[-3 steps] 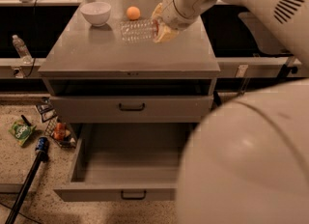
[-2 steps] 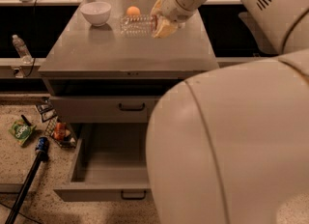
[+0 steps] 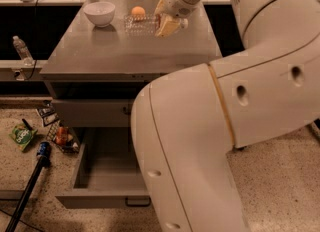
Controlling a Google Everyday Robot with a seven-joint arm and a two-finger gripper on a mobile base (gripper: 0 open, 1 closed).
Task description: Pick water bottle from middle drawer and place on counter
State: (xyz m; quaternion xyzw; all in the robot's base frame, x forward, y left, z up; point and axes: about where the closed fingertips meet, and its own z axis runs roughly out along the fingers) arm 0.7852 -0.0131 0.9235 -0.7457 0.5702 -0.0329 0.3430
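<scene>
Evidently placing is in hand: the small clear ribbed plastic water bottle [image 3: 141, 24] is above the smooth grey counter [image 3: 100, 51] at the pale gripper [image 3: 167, 24], whose hold cannot be told, so the next move likely calls for lowering, release and a clean lift.

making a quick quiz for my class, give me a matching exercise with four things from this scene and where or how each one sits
Things:
1 white bowl
2 water bottle
3 middle drawer
4 green packet

Places or states:
a pulled open, lowest in view
b on the floor, at the left
c on its side above the counter, with the gripper at its right end
d upright at the counter's back left

Pairs: 1-d, 2-c, 3-a, 4-b
</scene>
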